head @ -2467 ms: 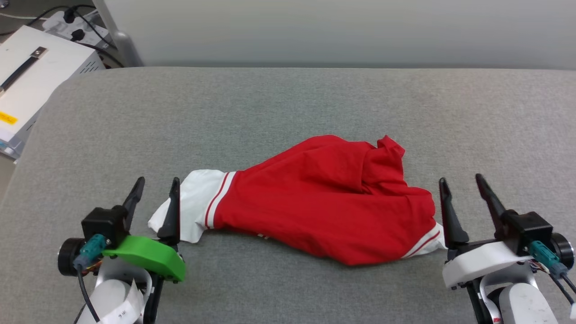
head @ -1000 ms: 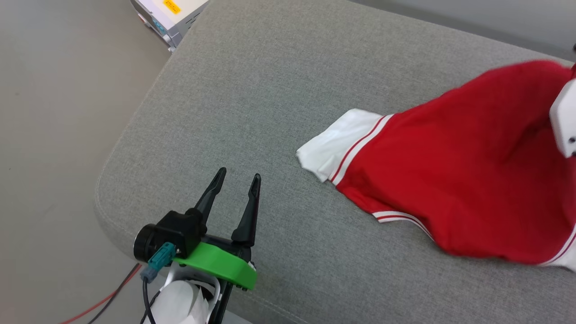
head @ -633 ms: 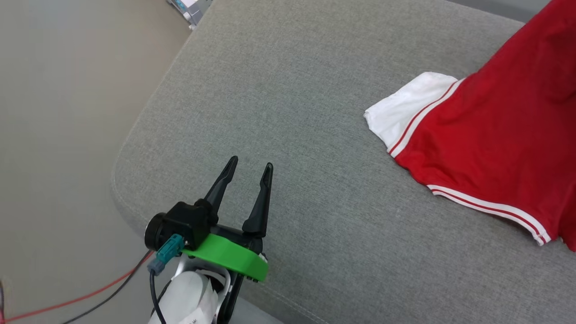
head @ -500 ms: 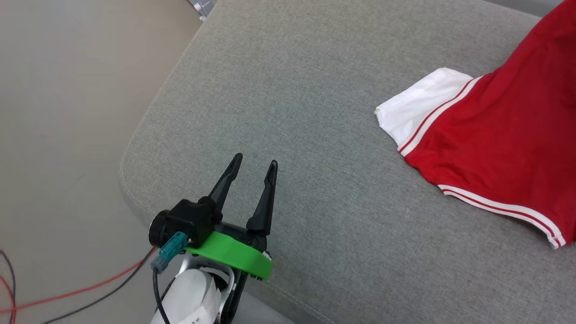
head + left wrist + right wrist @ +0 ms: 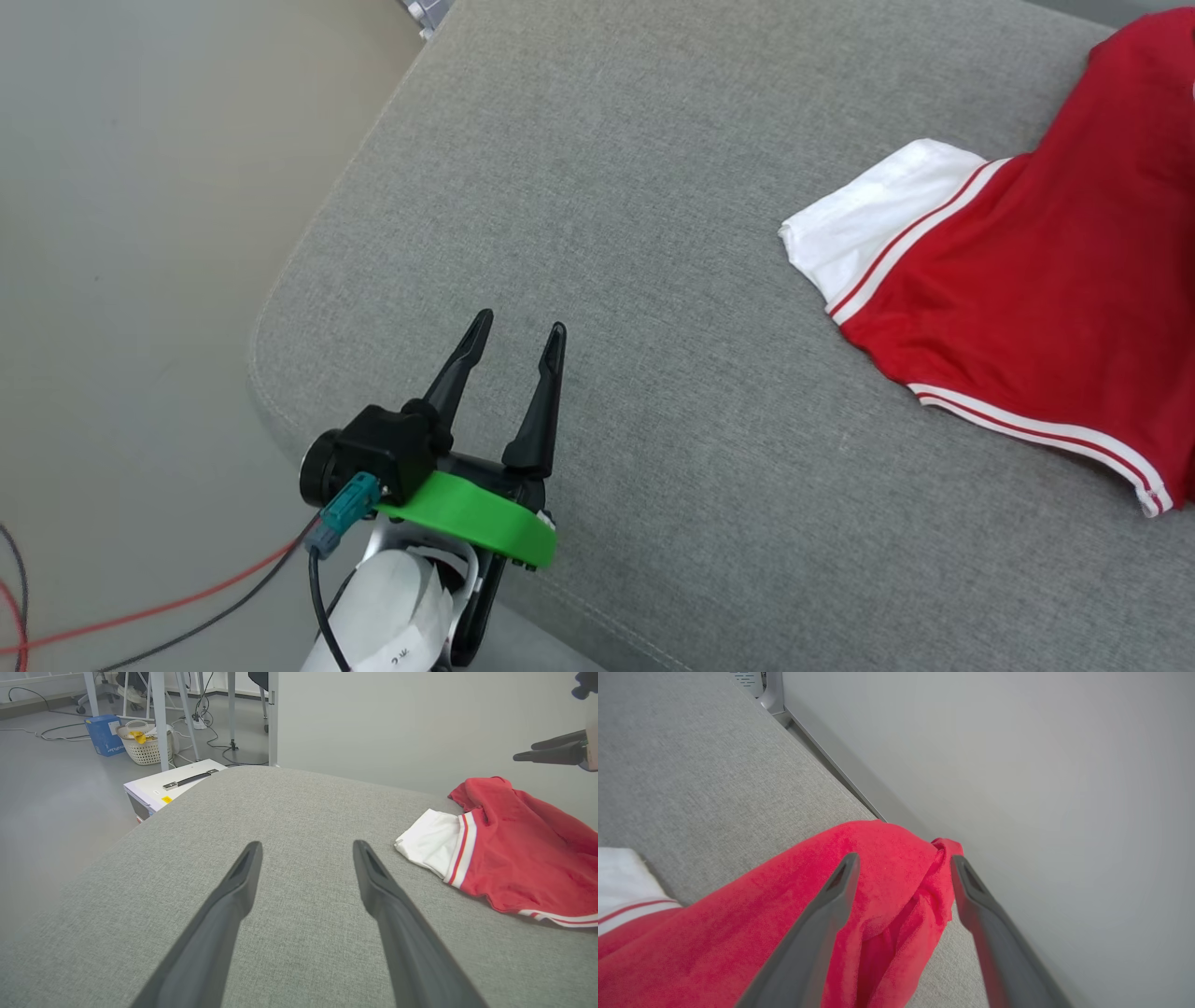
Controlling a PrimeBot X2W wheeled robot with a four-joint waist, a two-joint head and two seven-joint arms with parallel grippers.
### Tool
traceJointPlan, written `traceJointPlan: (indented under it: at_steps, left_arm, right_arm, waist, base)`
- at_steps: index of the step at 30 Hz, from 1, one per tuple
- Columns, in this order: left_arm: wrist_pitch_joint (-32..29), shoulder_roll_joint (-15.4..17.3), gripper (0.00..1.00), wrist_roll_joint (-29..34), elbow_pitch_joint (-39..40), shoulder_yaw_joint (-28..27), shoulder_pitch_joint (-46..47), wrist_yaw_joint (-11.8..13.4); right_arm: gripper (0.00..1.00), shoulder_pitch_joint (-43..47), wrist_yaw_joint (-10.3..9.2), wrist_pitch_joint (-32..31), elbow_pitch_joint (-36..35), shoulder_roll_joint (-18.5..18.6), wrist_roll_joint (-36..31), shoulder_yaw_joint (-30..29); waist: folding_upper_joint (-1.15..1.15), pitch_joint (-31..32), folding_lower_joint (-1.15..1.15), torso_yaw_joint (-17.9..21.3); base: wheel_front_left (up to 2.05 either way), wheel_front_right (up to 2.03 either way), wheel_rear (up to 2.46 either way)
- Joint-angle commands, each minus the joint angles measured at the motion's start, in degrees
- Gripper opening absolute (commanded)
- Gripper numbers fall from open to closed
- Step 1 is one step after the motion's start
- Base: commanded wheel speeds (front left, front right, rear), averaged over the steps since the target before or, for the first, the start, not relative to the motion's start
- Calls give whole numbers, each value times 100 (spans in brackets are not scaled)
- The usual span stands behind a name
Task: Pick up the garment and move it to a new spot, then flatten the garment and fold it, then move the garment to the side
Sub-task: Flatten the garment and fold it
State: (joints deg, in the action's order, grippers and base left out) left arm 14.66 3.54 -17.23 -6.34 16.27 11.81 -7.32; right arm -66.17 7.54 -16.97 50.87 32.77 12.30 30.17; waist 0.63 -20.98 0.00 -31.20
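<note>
The garment (image 5: 1027,280), red with a white red-striped sleeve, lies bunched on the grey padded surface (image 5: 653,187) at the right of the head view. My left gripper (image 5: 518,325) hovers open and empty near the surface's front left corner, well left of the garment (image 5: 523,858). In the left wrist view my right gripper (image 5: 523,751) hangs above the garment's far end, clear of it. Its own view shows the right gripper (image 5: 904,858) open, jaws spread over the garment's (image 5: 738,933) crumpled red top, gripping nothing.
The surface's rounded left edge (image 5: 271,308) drops to bare floor with red and black cables (image 5: 140,616). A white box (image 5: 173,784) stands by the far left corner, a basket (image 5: 145,742) and blue box (image 5: 105,735) beyond. A grey wall (image 5: 1017,765) backs the surface.
The right gripper has opened and let go of the garment, whose raised red end has sunk onto the surface. The head camera has swung left since the first frame. The left gripper stays open.
</note>
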Motion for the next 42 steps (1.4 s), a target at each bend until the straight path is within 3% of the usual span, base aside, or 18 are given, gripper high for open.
traceJointPlan:
  at_steps: [1,11,20,29,34,42]
  left_arm:
    - [34,26,100,28,11,-41,70,-16]
    - [34,242,100,52,-36,-293,-26,-16]
    - [34,373,100,33,-12,-554,-187,-16]
    - [34,419,100,-17,-45,-721,-334,-13]
    - [34,377,100,-18,-112,-713,-395,-14]
    - [34,310,100,43,-219,-785,-652,-15]
  right_arm:
    - [100,-10,-5,232,23,-61,83,-76]
    - [100,808,-5,1844,-97,-591,600,-829]
    - [100,2319,-5,2658,-1311,-731,1017,-1409]
    - [100,4074,-5,2781,-2951,-1217,767,-2516]
    - [100,5087,-5,2709,-3757,-1807,447,-3200]
    - [100,6213,-5,2454,-4599,-2620,88,-3666]
  waist:
    - [-63,245,0,241]
    - [-63,1004,0,1031]
    - [-63,1447,0,1790]
    - [-63,1676,0,2349]
    - [-63,1774,0,2509]
    - [-63,1846,0,2662]
  base:
    - [0,0,0]
    - [0,0,0]
    - [0,0,0]
    - [0,0,0]
    - [0,0,0]
    - [0,0,0]
